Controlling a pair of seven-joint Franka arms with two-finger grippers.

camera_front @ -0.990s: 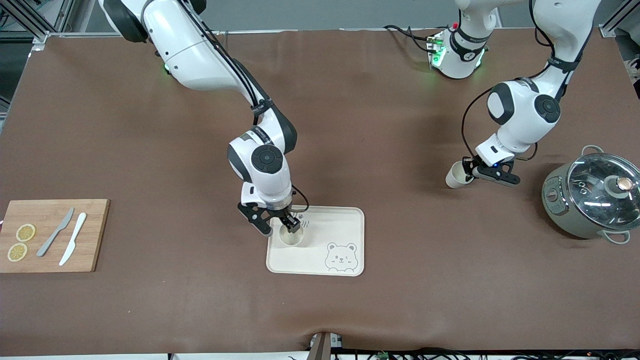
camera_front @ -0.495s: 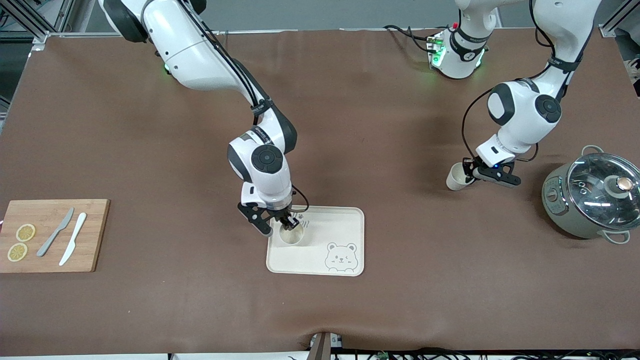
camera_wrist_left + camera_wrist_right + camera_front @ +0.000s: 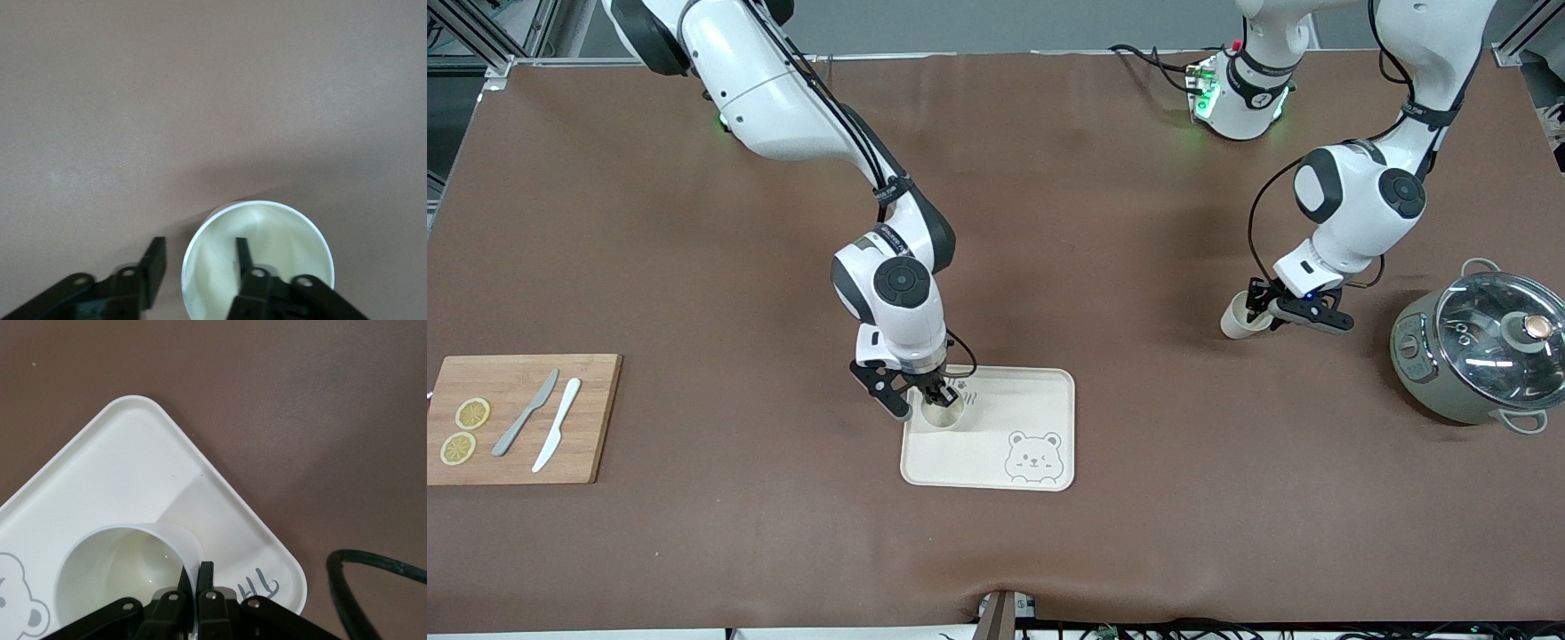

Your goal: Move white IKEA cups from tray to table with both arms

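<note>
At centre frame the right gripper is clamped on the rim of one cream cup standing on the glossy, round-cornered tray; lifting it straight up looks next. At right, the left gripper straddles the second tapered cup's wall, fingers parted, the cup on the matte brown bench.

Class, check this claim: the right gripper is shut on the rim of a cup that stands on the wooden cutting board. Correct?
Not quite. The right gripper is shut on the cup rim, but the cup stands on the tray, not the cutting board. The right wrist view shows it.
</note>
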